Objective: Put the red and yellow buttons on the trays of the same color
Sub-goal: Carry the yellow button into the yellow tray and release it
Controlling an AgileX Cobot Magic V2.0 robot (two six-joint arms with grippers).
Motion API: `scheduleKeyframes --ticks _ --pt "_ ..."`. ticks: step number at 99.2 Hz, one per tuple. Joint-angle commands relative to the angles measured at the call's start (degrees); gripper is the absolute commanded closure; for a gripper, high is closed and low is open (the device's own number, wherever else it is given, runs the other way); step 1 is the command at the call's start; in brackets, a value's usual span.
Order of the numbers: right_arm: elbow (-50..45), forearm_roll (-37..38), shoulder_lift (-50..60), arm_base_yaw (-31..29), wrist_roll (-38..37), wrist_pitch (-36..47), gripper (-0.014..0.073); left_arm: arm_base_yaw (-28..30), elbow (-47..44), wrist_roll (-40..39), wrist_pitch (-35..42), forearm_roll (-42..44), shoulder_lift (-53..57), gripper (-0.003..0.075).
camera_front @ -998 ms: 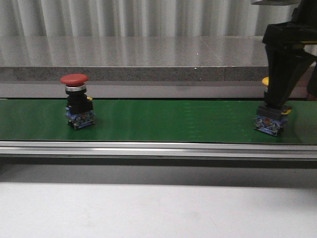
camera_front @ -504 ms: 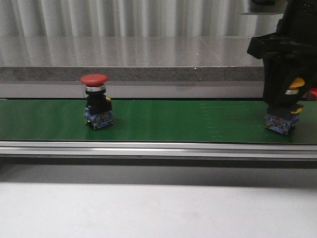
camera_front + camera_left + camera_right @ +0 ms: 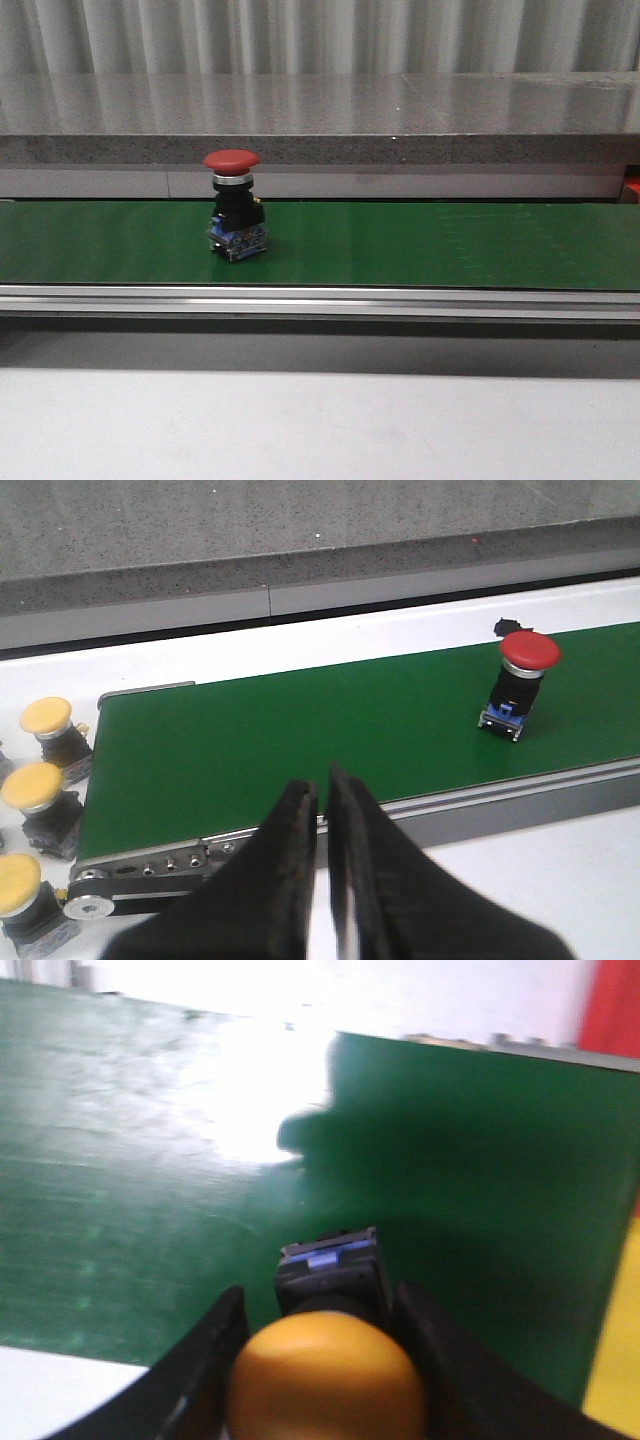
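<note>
The red button (image 3: 232, 205) stands upright on the green belt (image 3: 420, 245), left of the middle; it also shows in the left wrist view (image 3: 520, 678). My left gripper (image 3: 322, 792) is shut and empty, hovering before the belt's near rail, well apart from the red button. My right gripper (image 3: 320, 1300) is shut on the yellow button (image 3: 325, 1380), its fingers (image 3: 215, 1345) on either side of the black body, held over the green belt (image 3: 150, 1180). A strip of the red tray (image 3: 612, 1005) and of the yellow tray (image 3: 615, 1340) shows beside the belt. Neither arm shows in the front view.
Three spare yellow-capped buttons (image 3: 45, 720) stand off the belt's end in the left wrist view. A silver rail (image 3: 320, 298) runs along the belt's near side, a grey stone ledge (image 3: 320, 110) behind. A red sliver (image 3: 632, 186) shows at the far right edge.
The red button has travelled to the right along the belt. The right arm with the yellow button has left the front view on the right.
</note>
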State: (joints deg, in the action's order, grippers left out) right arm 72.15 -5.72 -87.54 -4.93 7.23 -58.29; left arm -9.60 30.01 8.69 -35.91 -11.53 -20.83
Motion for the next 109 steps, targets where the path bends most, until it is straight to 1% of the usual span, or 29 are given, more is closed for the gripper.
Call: scheduleKeyframes --ticks 1,22,43,60,71,94,109 --pt "1.8 1.8 2.5 -5.1 0.0 0.7 0.0373 -0.4 1.4 -0.1 4.2 -0.9 -0.3 0.0726" --pt "1.8 2.3 2.5 -15.1 0.0 0.0 0.0373 -0.4 1.4 -0.1 4.2 -0.9 -0.3 0.0726" --pt "1.6 2.8 0.9 -20.7 0.0 1.3 0.0373 -0.4 1.4 -0.1 4.2 -0.9 -0.3 0.0726" --pt "1.6 2.9 -2.9 -22.4 0.1 3.0 0.0373 -0.4 1.4 -0.1 4.2 -0.9 -0.3 0.0726" --pt "1.6 2.9 -5.5 -22.4 1.2 4.0 0.0373 -0.4 1.4 -0.1 4.2 -0.9 -0.3 0.0726" --pt "1.6 2.9 -10.0 -22.4 1.2 7.2 0.0373 -0.4 1.4 -0.1 4.2 -0.9 -0.3 0.0726" --pt "1.6 2.9 -12.7 -22.4 1.2 7.8 0.0373 -0.4 1.4 -0.1 4.2 -0.9 -0.3 0.0726"
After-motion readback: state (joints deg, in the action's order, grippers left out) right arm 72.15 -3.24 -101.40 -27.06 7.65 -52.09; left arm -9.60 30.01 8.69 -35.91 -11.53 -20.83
